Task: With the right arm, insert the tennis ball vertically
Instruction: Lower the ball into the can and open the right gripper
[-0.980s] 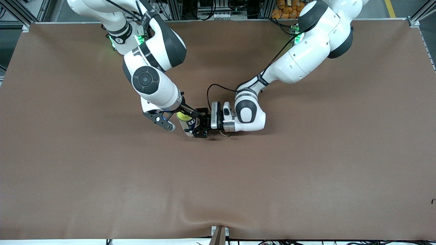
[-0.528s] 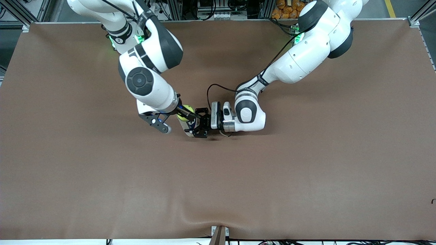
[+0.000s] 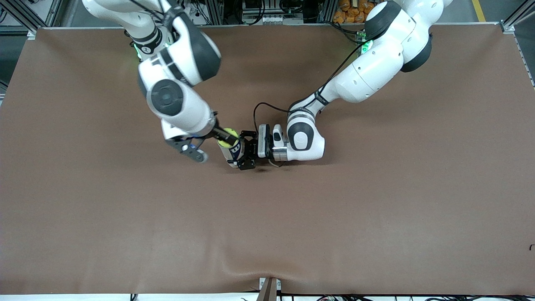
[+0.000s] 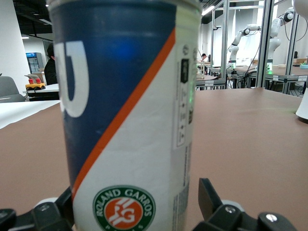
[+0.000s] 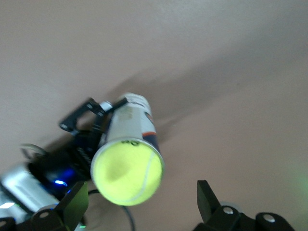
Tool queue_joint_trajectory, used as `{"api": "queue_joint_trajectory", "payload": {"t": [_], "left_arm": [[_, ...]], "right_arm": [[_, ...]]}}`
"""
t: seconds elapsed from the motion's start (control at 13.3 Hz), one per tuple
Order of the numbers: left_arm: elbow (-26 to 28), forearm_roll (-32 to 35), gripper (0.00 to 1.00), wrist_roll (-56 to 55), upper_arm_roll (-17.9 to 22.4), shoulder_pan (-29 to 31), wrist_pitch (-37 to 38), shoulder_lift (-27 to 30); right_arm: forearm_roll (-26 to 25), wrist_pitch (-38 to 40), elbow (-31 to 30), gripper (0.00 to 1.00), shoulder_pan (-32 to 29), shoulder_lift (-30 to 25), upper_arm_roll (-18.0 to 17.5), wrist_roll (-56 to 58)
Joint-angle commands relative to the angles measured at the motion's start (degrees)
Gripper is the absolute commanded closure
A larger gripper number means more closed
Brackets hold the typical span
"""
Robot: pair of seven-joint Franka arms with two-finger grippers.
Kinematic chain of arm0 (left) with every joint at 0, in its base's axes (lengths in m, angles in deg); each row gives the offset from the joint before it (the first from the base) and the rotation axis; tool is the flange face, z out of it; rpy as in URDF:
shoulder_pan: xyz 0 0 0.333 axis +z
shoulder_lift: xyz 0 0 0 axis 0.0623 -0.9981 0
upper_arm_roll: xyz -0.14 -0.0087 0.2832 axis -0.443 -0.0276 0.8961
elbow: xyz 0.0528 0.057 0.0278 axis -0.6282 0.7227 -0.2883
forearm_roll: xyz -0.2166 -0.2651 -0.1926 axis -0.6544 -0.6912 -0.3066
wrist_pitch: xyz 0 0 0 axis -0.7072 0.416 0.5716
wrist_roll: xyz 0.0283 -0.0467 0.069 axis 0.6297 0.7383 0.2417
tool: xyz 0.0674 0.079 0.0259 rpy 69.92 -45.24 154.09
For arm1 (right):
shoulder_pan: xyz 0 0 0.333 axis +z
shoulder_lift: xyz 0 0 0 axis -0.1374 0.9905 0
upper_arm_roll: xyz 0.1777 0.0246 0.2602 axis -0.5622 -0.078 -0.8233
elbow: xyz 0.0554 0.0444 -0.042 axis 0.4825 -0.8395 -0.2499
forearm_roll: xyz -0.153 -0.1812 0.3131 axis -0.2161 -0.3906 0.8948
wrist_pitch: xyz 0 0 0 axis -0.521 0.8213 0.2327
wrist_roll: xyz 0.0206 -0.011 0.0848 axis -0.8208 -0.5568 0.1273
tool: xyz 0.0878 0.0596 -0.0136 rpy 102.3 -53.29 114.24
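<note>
"roland garros" round logo on tennis ball can [image 4: 125, 120].

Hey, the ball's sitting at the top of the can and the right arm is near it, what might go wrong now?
The tennis ball sits at the can's mouth, apparently not fully in; it may pop out or stay jammed at the rim. The open right gripper hangs close beside the can, so a finger might clip it in passing. The left gripper is open around the can low on its body, so a knock near the top may tilt it.
</note>
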Motion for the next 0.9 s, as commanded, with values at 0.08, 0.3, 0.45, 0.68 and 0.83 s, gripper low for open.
{"api": "queue_joint_trajectory", "payload": {"t": [0.08, 0.3, 0.45, 0.68, 0.83], "left_arm": [[-0.8, -1.8, 0.00, 2.2, 0.0, -0.4, -0.1, -0.5], [-0.8, -1.7, 0.00, 2.2, 0.0, -0.4, -0.1, -0.5], [-0.8, -1.7, 0.00, 2.2, 0.0, -0.4, -0.1, -0.5], [-0.8, -1.7, 0.00, 2.2, 0.0, -0.3, -0.1, -0.5], [-0.6, -1.5, 0.00, 1.7, 0.1, 0.4, -0.1, -0.1]], "right_arm": [[-2.7, 2.2, -1.2, 0.00, 0.4, 2.6, 0.0, 0.0], [-2.7, 2.2, -0.5, 0.00, -0.4, 3.0, 0.0, 0.0], [-1.8, 2.3, 1.3, 0.00, -1.7, 2.9, 0.1, 0.3], [-1.4, 4.3, 5.0, 0.00, -2.8, 2.4, -0.1, 0.3], [1.7, 7.3, 8.7, 0.00, -4.3, 1.6, 0.1, 0.6]]}}
